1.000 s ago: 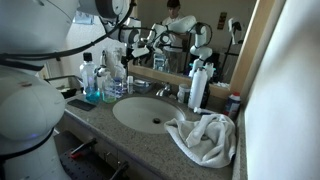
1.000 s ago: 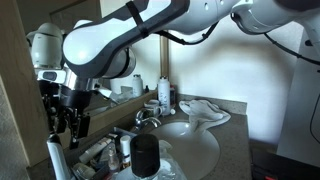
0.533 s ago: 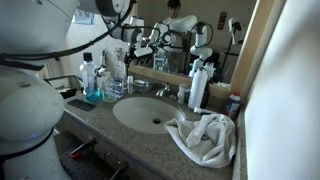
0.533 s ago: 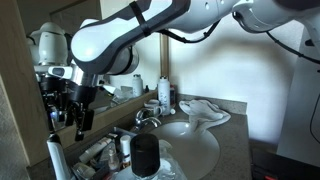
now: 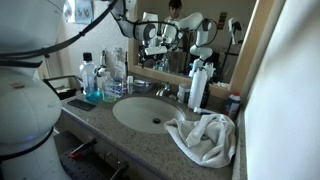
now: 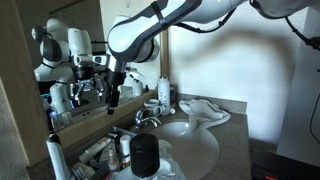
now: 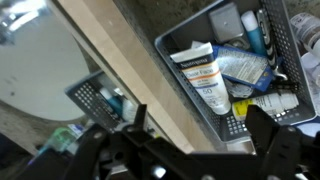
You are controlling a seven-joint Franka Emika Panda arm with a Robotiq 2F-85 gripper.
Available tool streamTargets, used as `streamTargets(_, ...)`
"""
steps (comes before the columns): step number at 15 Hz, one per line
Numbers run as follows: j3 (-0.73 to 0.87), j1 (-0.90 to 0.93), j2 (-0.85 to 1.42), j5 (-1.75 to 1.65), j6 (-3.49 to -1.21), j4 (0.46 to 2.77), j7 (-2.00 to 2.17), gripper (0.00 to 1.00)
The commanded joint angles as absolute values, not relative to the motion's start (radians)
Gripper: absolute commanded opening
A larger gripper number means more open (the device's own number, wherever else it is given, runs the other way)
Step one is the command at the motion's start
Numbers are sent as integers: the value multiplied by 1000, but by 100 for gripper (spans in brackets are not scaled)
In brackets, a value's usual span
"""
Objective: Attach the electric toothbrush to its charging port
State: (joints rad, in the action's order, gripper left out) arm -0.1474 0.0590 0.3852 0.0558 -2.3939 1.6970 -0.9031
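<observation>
One claw (image 6: 113,97) hangs empty, jaws parted, above the table's (image 5: 150,145) mirror edge; toothbrush (image 5: 197,88) stands upright at the basket end.

The gripper (image 6: 112,92) has been carried up and away from the near end of the counter, where it hung a second ago, and is now seen higher against the mirror (image 6: 75,60), toward the faucet (image 6: 147,118). In an exterior view the arm (image 5: 150,30) has been moved along the mirror toward the far end of the counter, so that the bottles (image 5: 95,78) beside the sink (image 5: 150,113) are less covered than before.
</observation>
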Motion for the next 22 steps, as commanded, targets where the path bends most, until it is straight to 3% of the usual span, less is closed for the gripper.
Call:
streamTargets(1,-95,26,225,25,-2390,1839,-751,100)
streamTargets(10,22,-17,-19,-137,-2253,1988,-291,100)
streamTargets(16,37,-33,-76,-143,-2077,2000,-45,100)
streamTargets(22,48,-43,-120,-124,-2067,2037,45,100)
